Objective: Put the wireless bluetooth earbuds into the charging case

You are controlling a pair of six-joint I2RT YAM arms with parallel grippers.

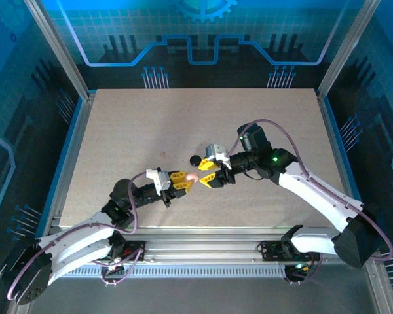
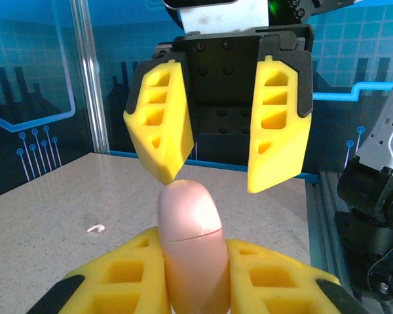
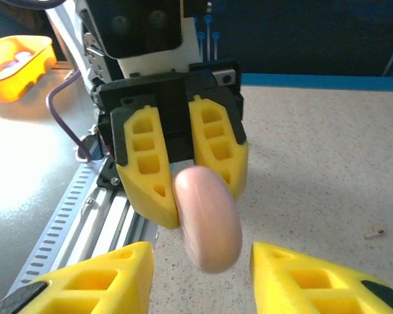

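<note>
The case [image 1: 192, 176], a pink oval capsule, is held in the air above the middle of the table [image 1: 118, 131], a little toward its near edge. Its long axis is laid roughly left to right, with the free end pointed right and slightly far. A seam [image 2: 190, 237] is seen running across that axis, just clear of the fingers holding it. The lid half is therefore judged to be the end that sticks out, and the case appears closed.

The left end of the case is clamped firmly by the left gripper [image 1: 183, 180]. The right gripper [image 1: 208, 178] is faced straight at it, lined up with the long axis. Its fingers [image 2: 160, 118] are parted and set to either side of the free end. One tip is seen at, or just touching, the rounded end and the other stands apart, so nothing is grasped by it.

The coming move is judged to turn on this alignment: the free half lies between the right fingers, ready to be closed on so that the lid can be opened for the earbuds.

A round black puck [image 1: 194, 159] lies on the table just beyond the grippers. A small pale piece [image 2: 95, 228] lies farther off; whether it is an earbud cannot be told.
</note>
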